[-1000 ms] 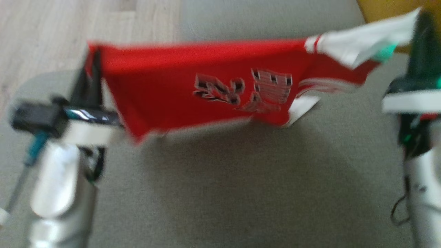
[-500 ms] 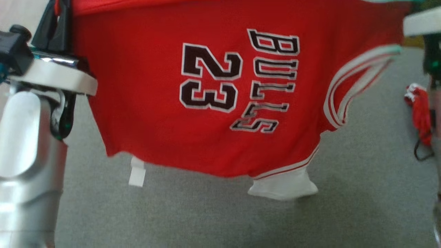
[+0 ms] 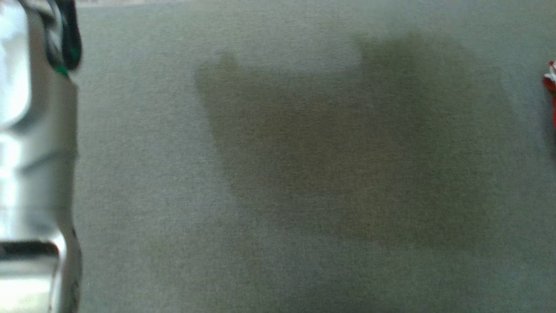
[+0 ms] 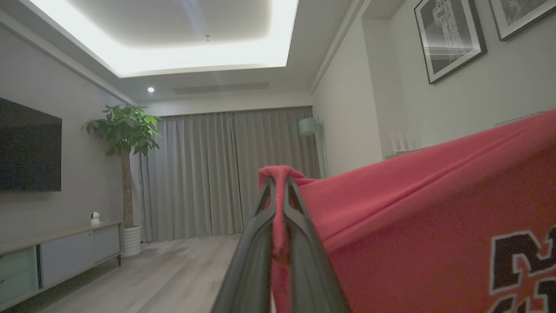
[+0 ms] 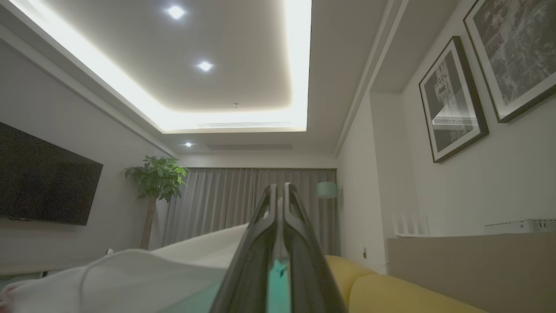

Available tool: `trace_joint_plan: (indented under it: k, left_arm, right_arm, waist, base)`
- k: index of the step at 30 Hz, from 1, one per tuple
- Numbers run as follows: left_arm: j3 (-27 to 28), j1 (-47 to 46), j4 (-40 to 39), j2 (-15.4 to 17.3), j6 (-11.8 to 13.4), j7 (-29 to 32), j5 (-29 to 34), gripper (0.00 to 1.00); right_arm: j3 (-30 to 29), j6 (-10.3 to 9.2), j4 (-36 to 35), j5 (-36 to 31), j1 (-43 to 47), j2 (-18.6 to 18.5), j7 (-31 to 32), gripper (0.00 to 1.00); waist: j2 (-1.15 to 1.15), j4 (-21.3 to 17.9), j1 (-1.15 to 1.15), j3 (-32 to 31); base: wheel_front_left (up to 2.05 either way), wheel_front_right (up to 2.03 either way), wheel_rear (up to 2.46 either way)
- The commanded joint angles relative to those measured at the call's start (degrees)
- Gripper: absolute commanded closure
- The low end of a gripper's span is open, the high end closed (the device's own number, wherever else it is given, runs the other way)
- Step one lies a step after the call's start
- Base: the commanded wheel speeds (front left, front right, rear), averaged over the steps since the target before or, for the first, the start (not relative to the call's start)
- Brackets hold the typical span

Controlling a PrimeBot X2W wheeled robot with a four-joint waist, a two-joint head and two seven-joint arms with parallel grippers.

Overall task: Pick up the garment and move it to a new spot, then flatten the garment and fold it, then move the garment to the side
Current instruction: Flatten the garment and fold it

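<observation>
Head view has shifted onto grey upholstery and a shadow (image 3: 325, 152). Left gripper (image 4: 278, 184) pinches jersey (image 4: 412, 208) corner; right gripper (image 5: 278, 191) is clamped on its white edge, above the upholstery.

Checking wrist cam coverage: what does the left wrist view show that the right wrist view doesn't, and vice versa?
Left wrist: left gripper shut on a red fold of the garment, its black lettering, a low cabinet. Right wrist: right gripper shut on pale cloth, apparently the same garment, and a yellow sofa. Both: plant, curtains, TV, framed pictures.
</observation>
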Motion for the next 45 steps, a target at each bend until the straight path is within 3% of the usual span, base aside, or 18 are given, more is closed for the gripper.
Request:
trace_joint_plan:
  k: [1,5,17,22,27,31,36,41,45]
  left_arm:
    - [2.6,2.2,-0.5,2.2,0.1,-0.2,-0.4,1.00]
    - [4.9,10.6,-0.7,0.9,0.0,-0.2,-0.8,1.00]
    - [12.4,43.1,-1.4,-8.2,-2.6,-0.2,-0.5,1.00]
    - [13.7,52.2,-2.6,-9.2,-2.4,-0.2,-0.1,1.00]
    - [10.4,59.6,-4.3,-9.3,-1.7,-0.2,-2.6,1.00]
    - [9.0,62.8,-5.3,-9.3,-1.4,-0.2,-3.2,1.00]
    - [8.1,64.7,-7.4,-9.3,-0.7,-0.2,-3.4,1.00]
    - [7.7,61.1,-8.8,-9.3,-0.7,-0.2,-3.3,1.00]
    - [7.2,56.5,-7.1,-9.3,-0.5,-0.2,-3.7,1.00]
  right_arm:
    - [0.0,-0.04,-1.8,0.5,2.0,1.2,-0.2,1.00]
    - [0.5,-0.04,-2.8,3.6,11.6,1.0,-0.3,1.00]
    - [0.8,-0.04,-8.2,17.2,55.0,3.6,-0.3,1.00]
    - [2.4,-0.04,-10.5,19.8,66.9,5.0,-0.3,1.00]
    - [4.6,-0.04,-11.4,21.5,76.2,4.8,-0.3,1.00]
    - [4.5,-0.04,-13.0,20.7,80.3,3.3,-0.3,1.00]
    - [1.9,-0.04,-16.1,21.8,81.6,4.0,-0.3,1.00]
    - [2.9,-0.04,-18.1,21.3,75.9,4.4,0.1,1.00]
    - [4.0,-0.04,-15.2,19.8,68.4,5.4,1.6,1.00]
  waist:
    - [0.00,-0.9,-0.03,0.4]
    - [0.00,-1.9,-0.03,0.8]
    - [0.00,-5.6,-0.03,-1.4]
    - [0.00,-6.8,-0.03,-4.7]
    - [0.00,-7.0,-0.03,-7.8]
    - [0.00,-6.8,-0.03,-9.3]
    - [0.00,-6.1,-0.03,-9.9]
    - [0.00,-4.8,-0.03,-8.2]
    - [0.00,-4.0,-0.03,-6.2]
  base:
    - [0.00,0.00,0.00]
    - [0.00,0.00,0.00]
    - [0.00,0.00,0.00]
    - [0.00,0.00,0.00]
    - [0.00,0.00,0.00]
    - [0.00,0.00,0.00]
    - [0.00,0.00,0.00]
    - [0.00,0.00,0.00]
    - [0.00,0.00,0.00]
